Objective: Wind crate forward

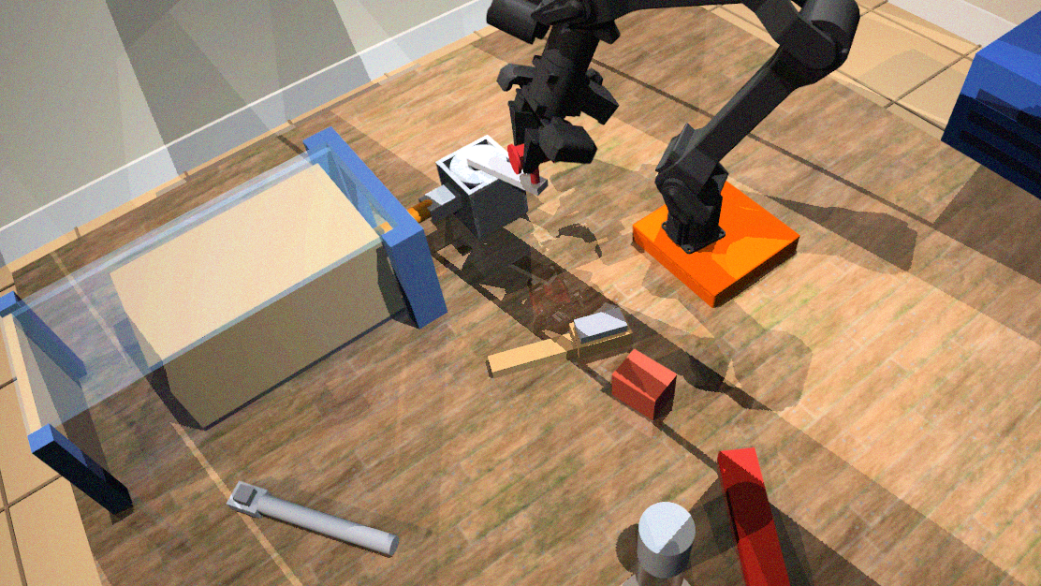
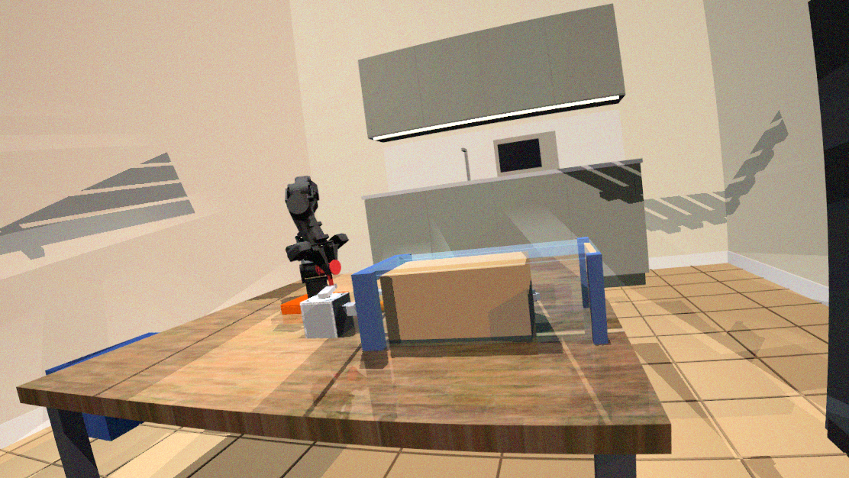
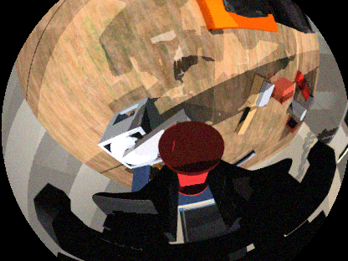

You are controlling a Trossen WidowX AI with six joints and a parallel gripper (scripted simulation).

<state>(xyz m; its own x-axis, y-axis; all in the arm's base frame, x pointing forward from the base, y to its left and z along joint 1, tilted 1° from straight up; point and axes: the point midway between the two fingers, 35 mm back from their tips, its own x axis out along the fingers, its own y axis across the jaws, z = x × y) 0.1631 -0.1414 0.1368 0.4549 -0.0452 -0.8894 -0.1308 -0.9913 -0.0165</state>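
Here's the arm point(image 1: 742, 116) point(image 2: 308, 225), matte black all over, chunky angular joints linked by long straight segments! The gripper point(image 1: 542, 160) point(image 2: 328, 269) point(image 3: 187, 156) is black too, its side parts blocky, perhaps faceted; small screws dot the foot point(image 1: 693, 231).
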